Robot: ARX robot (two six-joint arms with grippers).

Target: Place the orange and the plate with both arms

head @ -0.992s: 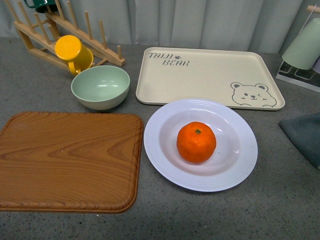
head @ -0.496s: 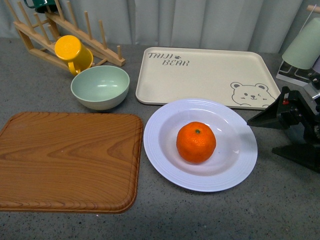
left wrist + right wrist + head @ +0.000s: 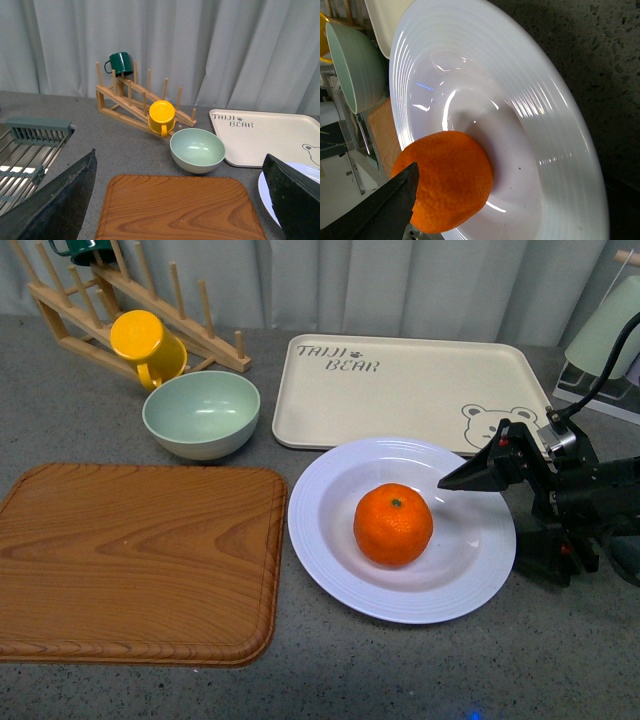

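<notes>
While the grey surface [image 3: 90, 420] carries everything, the wooden board [image 3: 135, 560] lies on its left side, with the plate [image 3: 315, 535] just beside it. The left gripper [image 3: 179, 156], seen from its own wrist, shows its jaws wide apart. The right gripper [image 3: 488, 520] has its jaws apart too, one tip over the plate's rim. The orange [image 3: 393, 524] sits in the plate's middle.

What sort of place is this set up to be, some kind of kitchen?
Most likely a kitchen counter, perhaps staged: a wooden dish rack holds a yellow mug, and a cutting board, green bowl and white plate sit on the grey worktop.
</notes>
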